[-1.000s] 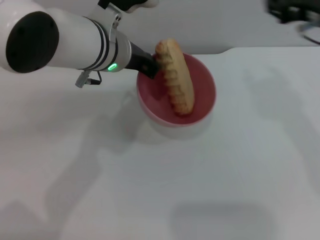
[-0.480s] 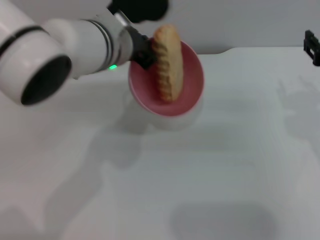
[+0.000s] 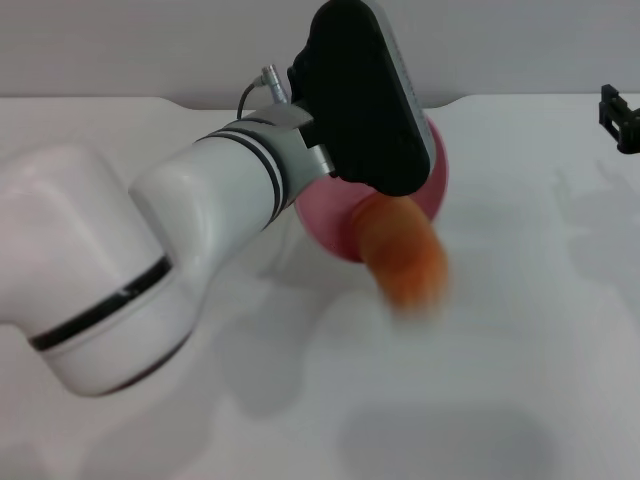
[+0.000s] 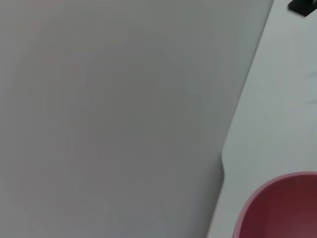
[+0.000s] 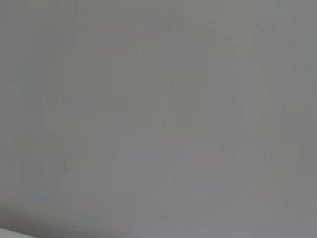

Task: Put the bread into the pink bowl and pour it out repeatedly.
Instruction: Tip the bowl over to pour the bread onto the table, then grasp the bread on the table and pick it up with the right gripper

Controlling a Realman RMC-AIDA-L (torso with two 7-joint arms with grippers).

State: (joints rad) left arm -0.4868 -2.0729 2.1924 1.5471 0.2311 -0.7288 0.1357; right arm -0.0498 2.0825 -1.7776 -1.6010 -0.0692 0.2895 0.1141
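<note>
Pour-out step, smack in the middle of it. Left arm's black wrist housing (image 3: 360, 100) swung up over the round glossy pink plastic bowl (image 3: 428, 185), with the bowl tipped hard onto its side right underneath the hand, mouth aimed away from the wrist and down at the white tabletop (image 3: 520, 380). Elongated orange toy loaf of bread (image 3: 405, 262) just below the hand, sliding out past the bowl's lower rim. Smeared with motion, so probably mid-drop and not resting on anything yet, though hard to say if its tail end is touching the rim.

Left gripper mostly tucked behind that housing in the head view, and in the left wrist view there's little more than a slice of the pink rim (image 4: 277, 208) close by the camera. Still, the grip is almost closed. Presumably clamped on the bowl's edge, given the tilt, but that's a guess.

Right gripper (image 3: 620, 118) way off to the far side from the working hand, up above the table, shifted sideways and lower than before. It's part open.

Next up, by my reckoning: roll the wrist back to level, set the bowl down upright, let go, then go after the loaf wherever it lands. Likely to roll or bounce a bit, so worth waiting for it to settle before grabbing across its narrow width.
</note>
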